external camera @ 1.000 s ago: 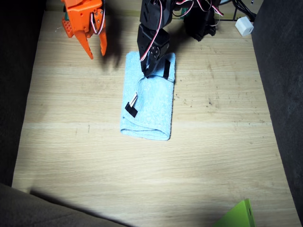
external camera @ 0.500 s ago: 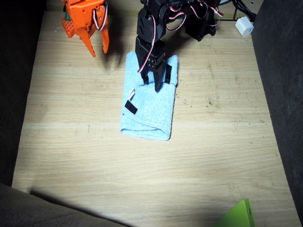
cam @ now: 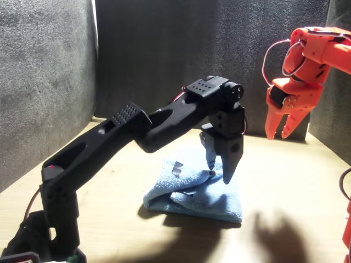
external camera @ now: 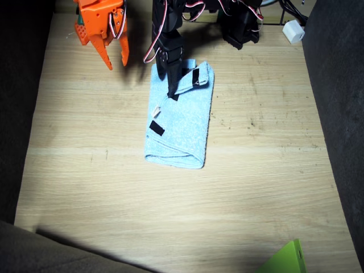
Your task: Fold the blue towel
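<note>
One towel: the blue towel (external camera: pixel 181 122), soft terry, light, limp. Will sag and slide on wood, judging by look; nothing fragile.
Where to grab: at a free corner or edge, pinching thru all layers there. A mid-cloth grab would likely just bunch it.
Look: light aqua, already doubled into a long narrow pad, rounded fold at end nearer the desk's front edge. Black tape patch (external camera: pixel 157 128) on its edge toward the right arm, small white tag (external camera: pixel 156 111) just beyond it. More black tape (external camera: pixel 196 76) at far end.
Far end: one flap lifted and curled over, tilted, not flat.
Place: on the desk (external camera: pixel 170 205), far half, about mid-width, far end close to the arm bases.
Left gripper (external camera: pixel 170 85): black, pointing down at the towel's far end. In front view (cam: pixel 219 167) tips sit at the raised fold, a narrow gap showing between them. Seems nipped on the flap, but can't tell for sure if cloth is truly held.
Right gripper (external camera: pixel 112 58): orange, fingers spread, holding nothing, hovering off the towel toward the far corner of the desk. Front view (cam: pixel 277 131) shows it up in the air, well apart from cloth.
Step, my guess: pulling far flap over for another fold.
Risk: thin pinch may slip; layers may shift.
Other: green object (external camera: pixel 284 260) at front edge; white block (external camera: pixel 293 31) at far edge.
</note>
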Controlling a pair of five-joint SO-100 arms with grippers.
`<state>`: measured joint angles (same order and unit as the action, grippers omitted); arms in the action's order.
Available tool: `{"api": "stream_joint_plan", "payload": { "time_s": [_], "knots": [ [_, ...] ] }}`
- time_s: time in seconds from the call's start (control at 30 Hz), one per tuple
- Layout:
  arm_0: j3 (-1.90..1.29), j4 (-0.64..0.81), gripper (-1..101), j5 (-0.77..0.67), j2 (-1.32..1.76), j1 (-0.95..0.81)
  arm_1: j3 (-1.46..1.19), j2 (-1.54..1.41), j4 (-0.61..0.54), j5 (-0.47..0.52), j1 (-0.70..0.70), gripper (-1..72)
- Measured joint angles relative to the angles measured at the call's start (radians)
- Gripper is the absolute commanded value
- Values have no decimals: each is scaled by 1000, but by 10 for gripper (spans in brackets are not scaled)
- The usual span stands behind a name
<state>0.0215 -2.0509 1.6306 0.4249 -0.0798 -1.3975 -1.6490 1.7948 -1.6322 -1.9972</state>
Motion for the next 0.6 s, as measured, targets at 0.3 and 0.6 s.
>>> {"api": "stream_joint_plan", "payload": {
  "time_s": [0.3, 0.6],
  "knots": [
    [58, 2, 248, 20, -35, 41, 0, 46, -35, 0, 14, 184],
    [-51, 0, 213, -54, 67, -238, -2, 40, -28, 0, 14, 184]
  ]
}}
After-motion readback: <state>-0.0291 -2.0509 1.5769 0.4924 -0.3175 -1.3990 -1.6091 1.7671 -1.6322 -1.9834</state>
